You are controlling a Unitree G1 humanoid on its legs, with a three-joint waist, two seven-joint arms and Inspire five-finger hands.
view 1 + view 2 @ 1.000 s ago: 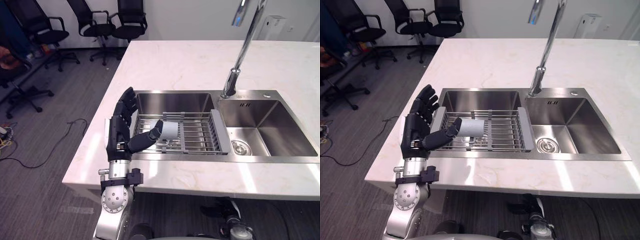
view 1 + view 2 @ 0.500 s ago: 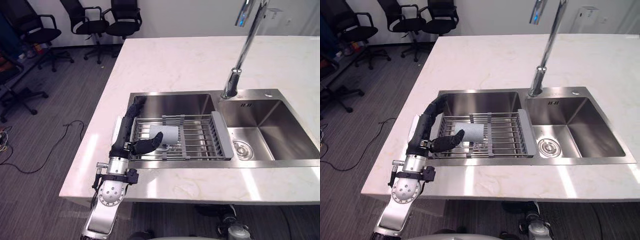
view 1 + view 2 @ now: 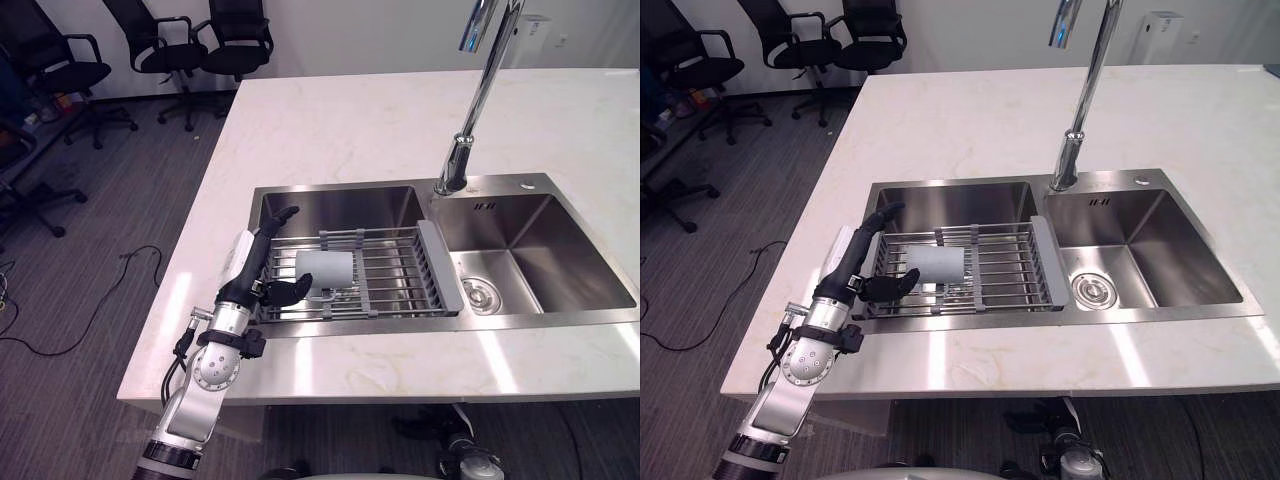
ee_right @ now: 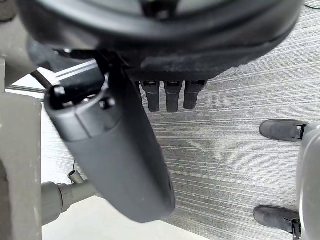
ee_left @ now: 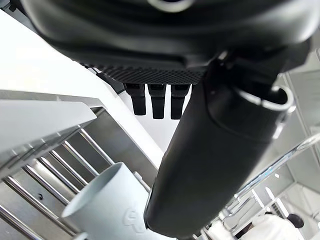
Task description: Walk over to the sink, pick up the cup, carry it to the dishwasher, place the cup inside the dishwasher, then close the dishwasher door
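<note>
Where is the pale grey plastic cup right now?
In the left eye view, the pale grey cup lies on its side on the wire rack over the steel sink's left basin, just beside the left hand.

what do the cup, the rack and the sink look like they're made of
Pale grey cylindrical cup: matte, no glare, likely plastic, possibly ceramic. Grey wire drying rack: thin metal-looking rods, plastic-looking end pieces. Silver double-bowl sink: brushed stainless steel, soft streaked reflections.
</note>
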